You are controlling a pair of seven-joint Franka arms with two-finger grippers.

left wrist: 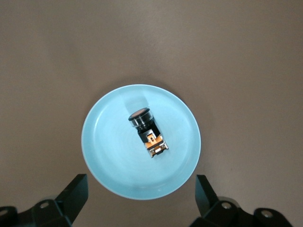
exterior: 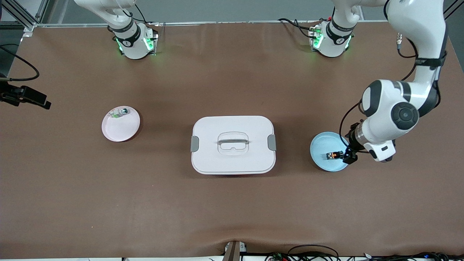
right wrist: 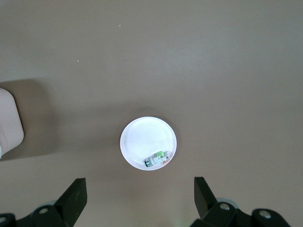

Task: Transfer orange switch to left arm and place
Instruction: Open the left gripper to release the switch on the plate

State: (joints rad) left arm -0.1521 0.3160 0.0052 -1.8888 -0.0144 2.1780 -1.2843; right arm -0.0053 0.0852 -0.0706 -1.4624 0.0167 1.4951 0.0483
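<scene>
The orange switch (exterior: 333, 155) lies on its side on a round blue plate (exterior: 322, 145) toward the left arm's end of the table. In the left wrist view the switch (left wrist: 147, 130) shows its orange cap, black body and brownish end on the plate (left wrist: 109, 151). My left gripper (exterior: 349, 156) hangs open and empty over that plate's edge, its own view (left wrist: 140, 184) showing the fingers apart and above the plate. My right gripper (right wrist: 139, 185) is open and empty, high over the table beside the pink plate; its fingers show at the front view's left edge. The white box (exterior: 233, 144) stands between the two plates.
A pink plate (exterior: 119, 128) toward the right arm's end holds a small silver-green part (exterior: 120, 112); both show in the right wrist view, plate (right wrist: 142, 137) and part (right wrist: 157, 159). A box corner (right wrist: 9, 123) shows there too. The black thing over that table end is my right gripper.
</scene>
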